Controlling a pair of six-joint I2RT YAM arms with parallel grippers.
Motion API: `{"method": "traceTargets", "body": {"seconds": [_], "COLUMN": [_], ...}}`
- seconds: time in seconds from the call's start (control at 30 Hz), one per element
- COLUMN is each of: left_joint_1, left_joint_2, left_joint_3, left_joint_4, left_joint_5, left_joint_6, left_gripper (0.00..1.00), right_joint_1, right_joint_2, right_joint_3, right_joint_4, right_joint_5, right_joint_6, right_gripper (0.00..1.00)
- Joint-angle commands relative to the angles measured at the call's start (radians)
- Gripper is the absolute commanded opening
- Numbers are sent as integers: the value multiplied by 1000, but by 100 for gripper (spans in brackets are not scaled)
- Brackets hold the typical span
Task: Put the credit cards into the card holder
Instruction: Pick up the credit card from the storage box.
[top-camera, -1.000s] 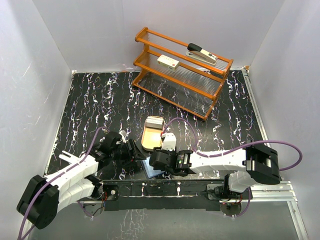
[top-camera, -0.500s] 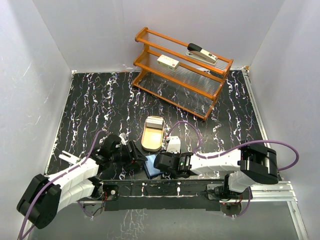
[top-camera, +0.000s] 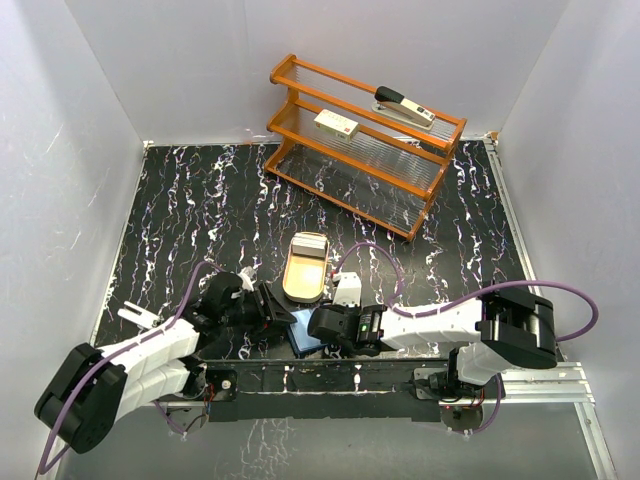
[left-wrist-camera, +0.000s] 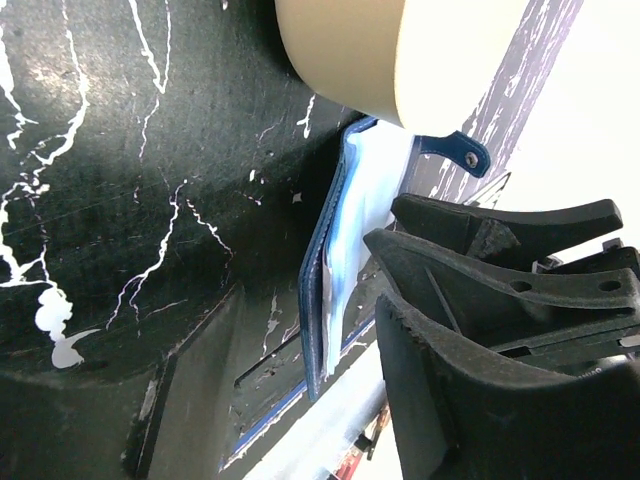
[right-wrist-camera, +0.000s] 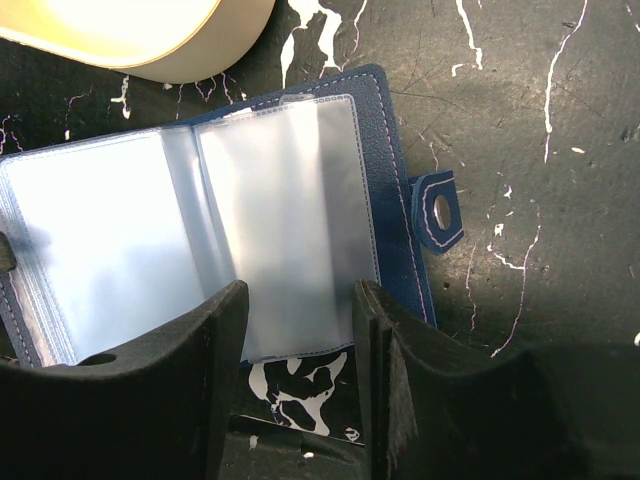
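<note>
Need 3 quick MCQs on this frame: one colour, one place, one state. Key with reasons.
1. The rack is: A) blue B) orange C) white.
2. The card holder lies: A) on the table, just in front of the tan tray B) inside the tray C) on the rack.
3. The card holder is: A) snapped shut B) rolled up C) open, clear pockets up.
Key: B, its frame is orange; A, it lies on the marble top by the tray's near rim; C, pockets spread, snap tab free.
</note>
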Motion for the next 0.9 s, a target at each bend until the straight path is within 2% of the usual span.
{"method": "traceTargets", "body": {"seconds": [0.0,0.07,0.1,0.27,0.4,0.6,0.87], "left_joint_1": [-10,-10,-11,-16,-16,-17,-16], "left_joint_2": [15,36,49,88,52,62,50], "left_joint_3": [19,26,31,85,115,174,243], "left_joint_4": [-4,6,11,-49,-112,-237,-374], "left_joint_5": [7,9,11,4,-7,25,42], "left_joint_6": [18,23,25,69,109,192,269], "left_gripper": [52,51,47,17,0,0,0], "right_joint_1": [-3,-3,-3,-4,-3,-4,-22], "right_joint_2": [0,-4,-7,-30,-48,-136,-289], "right_joint_3": [-25,-24,-23,-25,1,35,143], "right_joint_4": [38,32,30,28,-6,-85,-27], "right_joint_5": [-44,-46,-47,-59,-73,-77,-73], "right_joint_6": [34,32,32,14,-33,-68,-329], "right_gripper": [44,44,44,44,46,47,51]}}
